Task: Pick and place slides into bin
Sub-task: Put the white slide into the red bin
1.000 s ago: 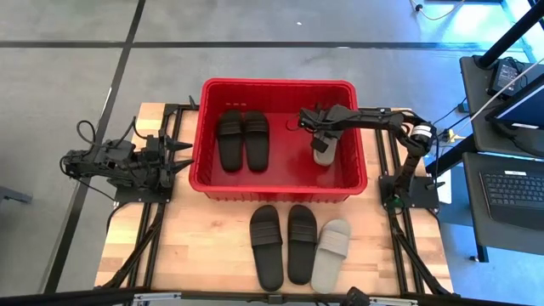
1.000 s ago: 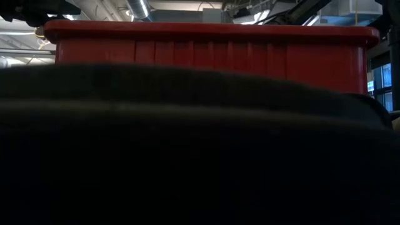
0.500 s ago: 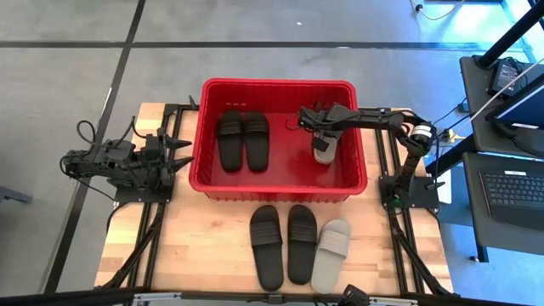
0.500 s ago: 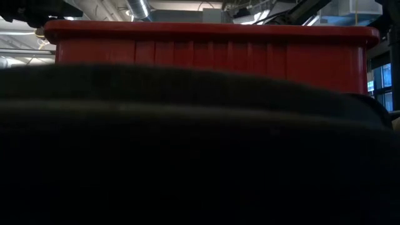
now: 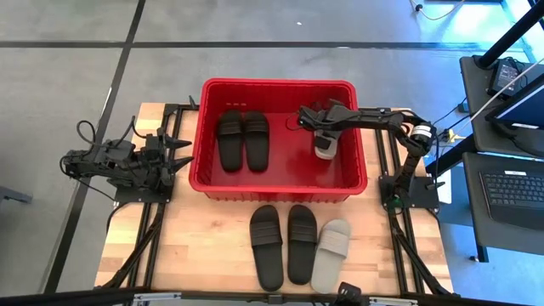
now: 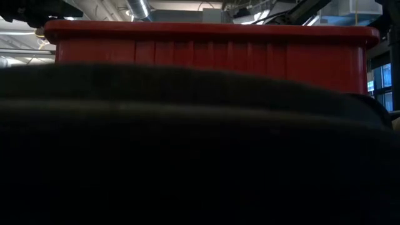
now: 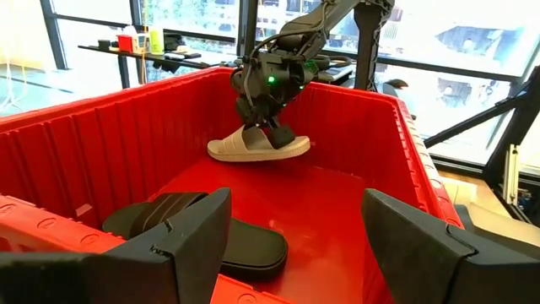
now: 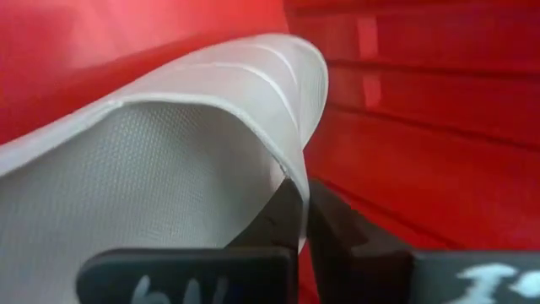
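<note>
The red bin (image 5: 276, 82) stands at the table's far middle. Two black slides (image 5: 243, 138) lie side by side on its floor at the left; they also show in the left wrist view (image 7: 211, 241). My right gripper (image 5: 321, 129) is inside the bin's right part, shut on a beige slide (image 5: 324, 146), and both show in the left wrist view (image 7: 253, 148). My left gripper (image 7: 295, 203) is open and empty at the table's left edge (image 5: 183, 155), pointing at the bin. Two black slides (image 5: 284, 244) and one beige slide (image 5: 330, 255) lie on the table near its front edge. My right gripper pinches the beige slide's ribbed strap at its edge (image 8: 293, 165), one finger (image 8: 278, 221) under the strap and one (image 8: 342, 232) on its outer side. The fingers come from above, pointing down. The slide hangs about level, clear of the bin's floor (image 7: 337, 203).
In the low view a dark shape close to the camera fills most of the picture, with the bin's red wall (image 6: 206, 53) behind it. The bin's floor between the black pair and the held slide is bare. Black rails run along both sides of the wooden table (image 5: 204, 246).
My right gripper stays over the bin's right part. The beige slide's near end has drawn a little toward the bin's far wall under it.
</note>
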Motion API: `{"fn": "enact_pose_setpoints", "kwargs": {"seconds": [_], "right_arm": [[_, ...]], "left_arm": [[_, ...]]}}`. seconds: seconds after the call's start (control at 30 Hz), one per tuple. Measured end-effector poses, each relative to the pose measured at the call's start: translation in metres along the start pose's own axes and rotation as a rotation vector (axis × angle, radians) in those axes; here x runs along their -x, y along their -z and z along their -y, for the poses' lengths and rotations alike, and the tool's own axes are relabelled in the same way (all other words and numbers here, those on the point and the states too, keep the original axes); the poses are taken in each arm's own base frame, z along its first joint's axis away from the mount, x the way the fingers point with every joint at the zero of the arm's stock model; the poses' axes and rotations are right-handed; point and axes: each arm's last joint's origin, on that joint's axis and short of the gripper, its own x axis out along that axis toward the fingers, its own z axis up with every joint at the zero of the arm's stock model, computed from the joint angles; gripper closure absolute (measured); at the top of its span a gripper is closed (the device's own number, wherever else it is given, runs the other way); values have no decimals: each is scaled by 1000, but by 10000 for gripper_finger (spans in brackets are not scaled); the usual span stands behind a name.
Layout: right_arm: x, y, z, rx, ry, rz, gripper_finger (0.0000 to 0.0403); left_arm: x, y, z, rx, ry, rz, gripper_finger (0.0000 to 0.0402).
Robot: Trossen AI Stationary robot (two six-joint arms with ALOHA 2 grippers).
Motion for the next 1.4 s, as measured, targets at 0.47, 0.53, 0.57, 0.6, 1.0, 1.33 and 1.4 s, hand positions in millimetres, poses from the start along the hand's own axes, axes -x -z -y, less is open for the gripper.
{"fn": "enact_pose_setpoints", "kwargs": {"seconds": [0.47, 0.53, 0.57, 0.6, 1.0, 1.33, 1.4], "right_arm": [[0, -3, 3, 71, 64, 9, 389], [0, -2, 3, 72, 73, 7, 389], [0, -3, 3, 71, 78, 7, 389], [0, -3, 3, 71, 83, 5, 389], [-5, -3, 7, 35, -1, 22, 388], [-9, -3, 10, 14, -36, 32, 331], [-9, -3, 10, 12, -35, 34, 314]], "left_arm": [[0, 0, 0, -1, 0, -1, 141], [0, 0, 0, -1, -2, 0, 141], [0, 0, 0, -1, -6, 0, 141], [0, 0, 0, -1, -12, 1, 141], [0, 0, -1, -1, -30, 4, 141], [0, 0, -1, -1, -30, 4, 141], [0, 0, -1, -1, -30, 4, 141]]}}
